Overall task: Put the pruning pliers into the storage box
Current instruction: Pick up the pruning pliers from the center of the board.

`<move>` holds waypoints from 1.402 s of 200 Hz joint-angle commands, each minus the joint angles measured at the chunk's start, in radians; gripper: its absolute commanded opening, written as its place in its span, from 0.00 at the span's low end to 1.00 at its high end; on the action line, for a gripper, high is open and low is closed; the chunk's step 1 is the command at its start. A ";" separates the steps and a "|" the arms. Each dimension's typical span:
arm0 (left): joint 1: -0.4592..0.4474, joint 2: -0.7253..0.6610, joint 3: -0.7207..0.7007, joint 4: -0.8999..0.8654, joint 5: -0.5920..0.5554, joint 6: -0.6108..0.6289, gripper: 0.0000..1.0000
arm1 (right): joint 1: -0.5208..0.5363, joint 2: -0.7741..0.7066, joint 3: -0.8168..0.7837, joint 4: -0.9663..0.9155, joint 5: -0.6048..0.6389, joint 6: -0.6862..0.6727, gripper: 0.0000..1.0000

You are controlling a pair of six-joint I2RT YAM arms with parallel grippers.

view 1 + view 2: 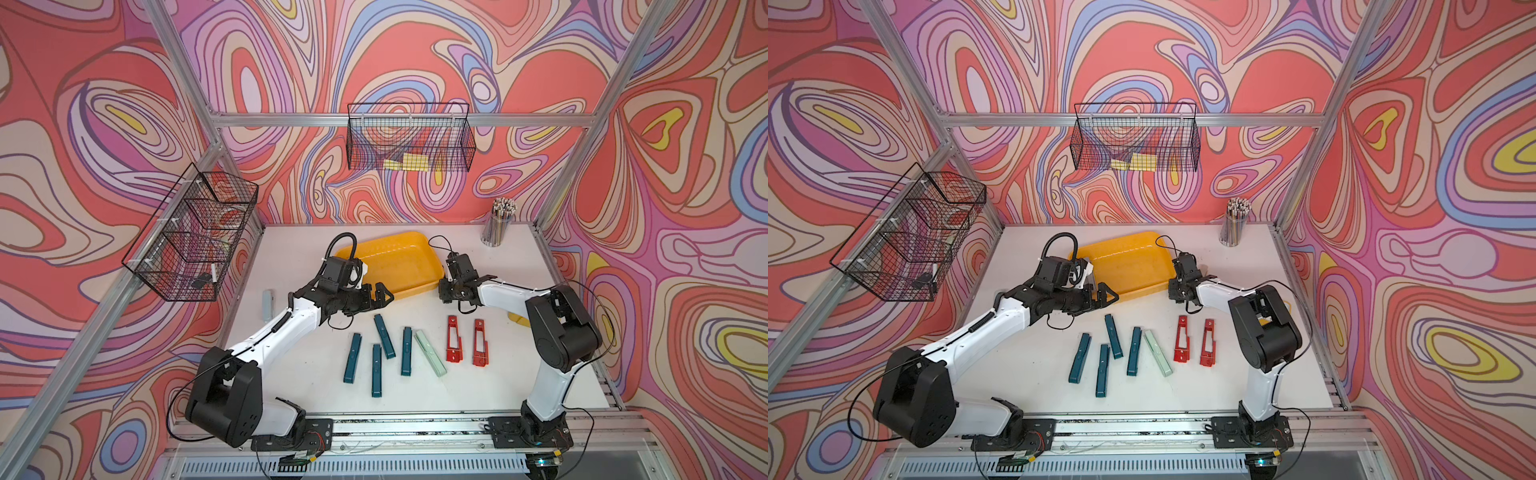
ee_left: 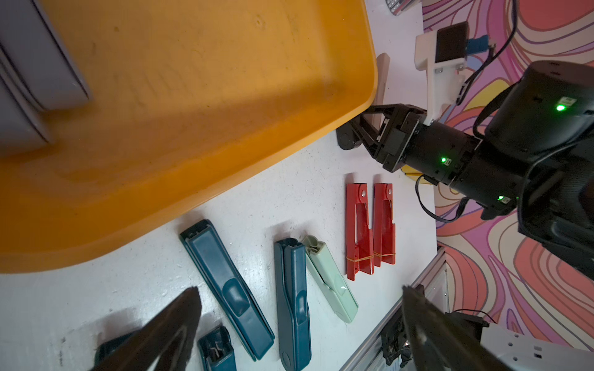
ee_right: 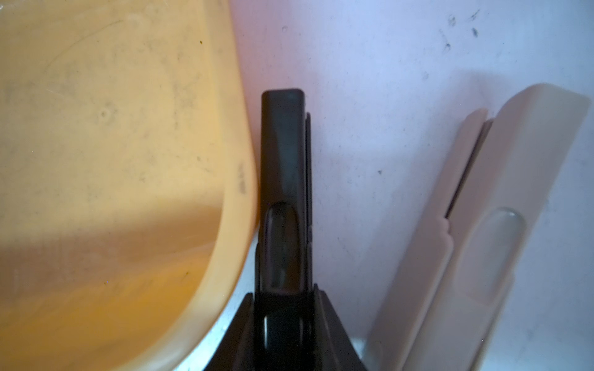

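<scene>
Right wrist view: black pliers (image 3: pixel 283 160) lie flat on the worktop (image 3: pixel 385 96), just beside the outer wall of the box (image 3: pixel 238 192) and outside it.
Right hand (image 3: pixel 283 290): fingers drawn in against both long sides of the black pliers. In both top views it points down at the box's right near corner (image 1: pixel 445 293) (image 1: pixel 1177 293).
Left hand (image 2: pixel 299 289): fingers wide apart with nothing between them. It is held above the worktop, between the box's near rim and the teal pliers (image 1: pixel 384 296).
Box: yellow and shallow, set at a slant at the mid-rear of the worktop (image 1: pixel 432 266).
Beige pliers (image 3: pixel 466 257): on the worktop near the black pliers, on the side away from the box, not touching them.
Grey pliers (image 1: pixel 268 305): alone on the worktop's left side, well apart from the rest.
Second grey pliers (image 2: pixel 48 70): on the box floor, partly out of frame.
Teal pliers (image 1: pixel 352 357): 4 on the worktop in a loose row at front centre, all outside the box.
Mint pliers (image 1: pixel 430 353): tilted, just right of the teal row.
Red pliers (image 1: pixel 454 338): 2 side by side, right of the mint pliers.
Pencil cup (image 1: pixel 496 224): upright at the worktop's rear right.
Wire baskets (image 1: pixel 409 141): 2, hung on the frame at the rear and left.
</scene>
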State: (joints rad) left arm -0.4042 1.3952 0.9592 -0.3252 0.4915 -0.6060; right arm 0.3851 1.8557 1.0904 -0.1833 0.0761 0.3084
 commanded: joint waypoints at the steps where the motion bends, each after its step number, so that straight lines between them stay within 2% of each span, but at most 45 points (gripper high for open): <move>1: 0.003 -0.019 0.020 -0.063 -0.068 0.011 0.99 | -0.003 -0.007 -0.023 -0.051 0.000 0.003 0.20; 18: 0.004 -0.018 0.046 -0.099 -0.126 0.014 0.99 | -0.003 -0.037 -0.044 -0.065 0.004 0.005 0.19; 57: 0.004 0.006 0.129 -0.188 -0.265 0.018 0.99 | -0.003 -0.117 -0.079 -0.106 0.024 0.014 0.07; 88: 0.025 0.031 0.209 -0.306 -0.417 0.001 0.99 | -0.004 -0.183 -0.090 -0.148 0.031 0.016 0.06; 146: 0.111 0.076 0.232 -0.283 -0.471 0.020 0.99 | -0.003 -0.336 -0.042 -0.271 0.060 -0.005 0.06; 163: 0.140 0.119 0.255 -0.277 -0.468 0.028 0.90 | -0.003 -0.360 -0.021 -0.288 0.062 -0.017 0.06; 189: 0.160 0.203 0.305 -0.286 -0.482 0.046 0.73 | -0.004 -0.371 0.003 -0.298 0.034 -0.017 0.06; 226: 0.162 0.301 0.348 -0.291 -0.521 0.064 0.65 | -0.003 -0.402 -0.001 -0.286 -0.019 0.006 0.06; 280: 0.165 0.384 0.366 -0.260 -0.526 0.077 0.44 | -0.004 -0.406 0.000 -0.295 -0.027 -0.002 0.06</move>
State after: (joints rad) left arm -0.2447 1.7485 1.2919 -0.5854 -0.0074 -0.5465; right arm 0.3855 1.4742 1.0752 -0.4797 0.0605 0.3077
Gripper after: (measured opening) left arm 0.507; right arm 0.280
